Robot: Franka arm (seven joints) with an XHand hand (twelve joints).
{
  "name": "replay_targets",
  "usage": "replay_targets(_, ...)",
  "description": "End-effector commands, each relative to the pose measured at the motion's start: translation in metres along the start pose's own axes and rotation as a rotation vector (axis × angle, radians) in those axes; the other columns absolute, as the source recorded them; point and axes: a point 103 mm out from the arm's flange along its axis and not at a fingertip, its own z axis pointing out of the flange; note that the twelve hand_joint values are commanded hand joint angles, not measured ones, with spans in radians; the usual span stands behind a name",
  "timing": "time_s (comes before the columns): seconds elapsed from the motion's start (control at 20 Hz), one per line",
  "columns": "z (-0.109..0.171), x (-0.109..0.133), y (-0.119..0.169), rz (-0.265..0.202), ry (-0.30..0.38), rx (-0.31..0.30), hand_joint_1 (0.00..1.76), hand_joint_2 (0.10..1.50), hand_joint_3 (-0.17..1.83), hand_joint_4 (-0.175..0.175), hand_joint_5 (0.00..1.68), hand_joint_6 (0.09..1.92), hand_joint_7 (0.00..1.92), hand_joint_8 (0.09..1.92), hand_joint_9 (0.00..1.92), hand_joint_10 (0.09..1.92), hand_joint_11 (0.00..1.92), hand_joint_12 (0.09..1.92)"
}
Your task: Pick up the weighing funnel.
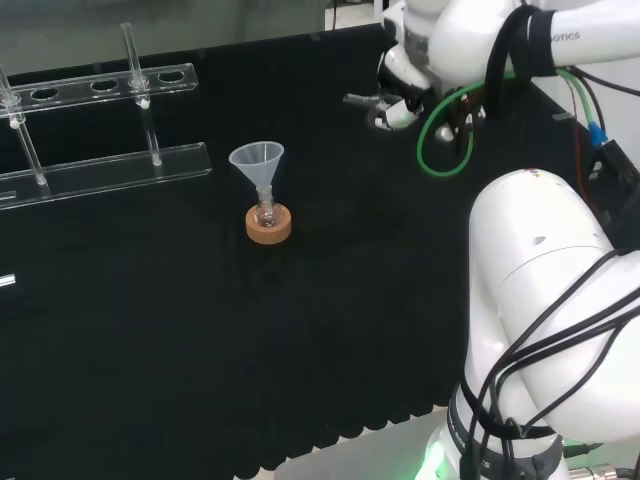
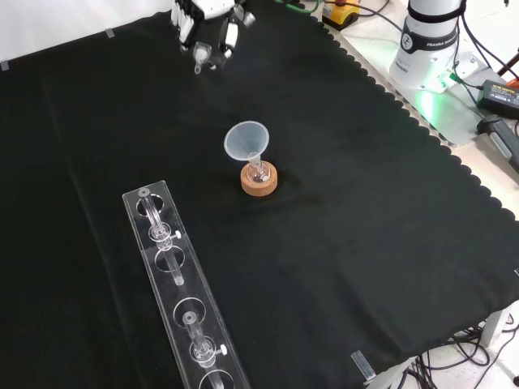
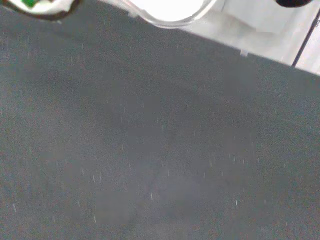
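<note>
Presently hand (image 2: 207,28) is seen above cloth (image 2: 324,284) far edge (front view); grasp cannot be told, pickup judged unconfirmed.

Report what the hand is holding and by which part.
Cannot be told. A clear curved rim, perhaps the weighing funnel, shows by the hand, but no hold is visible.

You're looking at a black cloth (image 1: 200,330) across the bench, which reads in the wrist view as dark grey flecked with pale specks. On it the funnel (image 1: 257,158) is a milky, see-through white above a tan-orange cork ring (image 1: 269,226), and the long rack (image 1: 100,165) is colourless clear plastic. The hand (image 2: 207,32) is black and white, the arm (image 1: 530,260) is glossy white, and a bright green cable (image 1: 425,150) loops beside it
</note>
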Motion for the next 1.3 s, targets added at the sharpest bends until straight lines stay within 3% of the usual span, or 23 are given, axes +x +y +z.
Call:
replay_targets(0.05,-0.081,-0.007,-0.002,0.002,0.129,-0.083,1.21,0.57,0.79,-0.175,1.32,0.65,1.63,0.47,1.67,0.11,1.51,0.76)
replay_targets(0.25,-0.104,-0.014,-0.011,-0.012,0.204,-0.050,1.21,0.56,0.81,-0.175,1.33,0.64,1.64,0.46,1.68,0.10,1.52,0.75)
replay_targets(0.35,-0.110,-0.010,-0.010,0.041,0.234,-0.020,1.21,0.56,0.82,-0.175,1.33,0.64,1.65,0.46,1.69,0.09,1.53,0.74)
replay_targets(0.55,-0.123,0.032,0.003,0.083,0.280,-0.011,1.21,0.55,0.83,-0.175,1.34,0.63,1.65,0.45,1.69,0.09,1.54,0.73)
replay_targets(0.9,-0.136,0.095,0.014,0.053,0.324,-0.014,1.21,0.55,0.83,-0.175,1.34,0.63,1.66,0.45,1.70,0.09,1.54,0.73)
replay_targets(1.05,-0.134,0.105,0.015,0.058,0.339,-0.006,1.21,0.54,0.83,-0.175,1.34,0.63,1.66,0.44,1.70,0.09,1.54,0.73)
replay_targets(1.3,-0.137,0.105,0.011,0.117,0.325,-0.002,1.21,0.54,0.84,-0.175,1.35,0.62,1.66,0.44,1.70,0.09,1.55,0.72)
